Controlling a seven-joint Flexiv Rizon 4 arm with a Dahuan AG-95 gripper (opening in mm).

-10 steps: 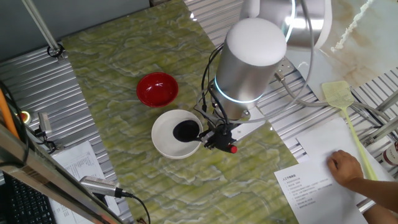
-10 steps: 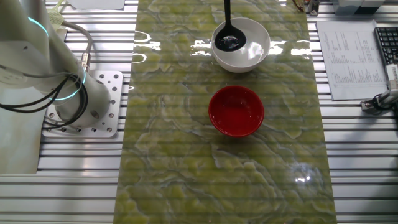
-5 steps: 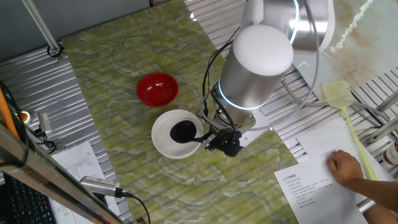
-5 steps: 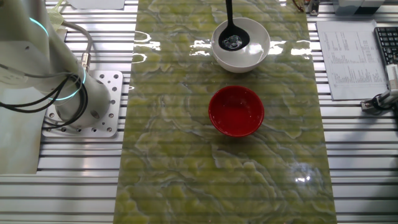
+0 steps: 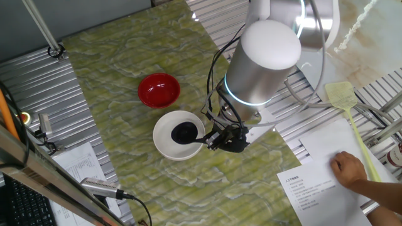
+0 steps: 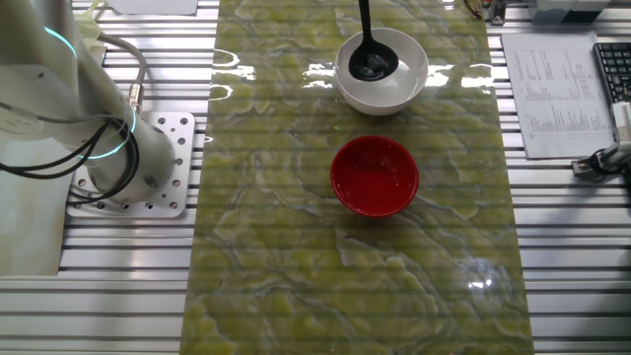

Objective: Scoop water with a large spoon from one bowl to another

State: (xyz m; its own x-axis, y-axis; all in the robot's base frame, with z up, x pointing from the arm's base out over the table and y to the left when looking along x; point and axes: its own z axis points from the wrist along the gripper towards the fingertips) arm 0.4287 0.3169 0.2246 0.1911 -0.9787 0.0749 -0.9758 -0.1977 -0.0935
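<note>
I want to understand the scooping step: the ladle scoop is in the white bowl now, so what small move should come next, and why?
Probably lift the ladle level, straight up out of the white bowl. Its scoop sits low inside that bowl, the gripper holds the handle, and the red bowl stands apart nearby.
</note>
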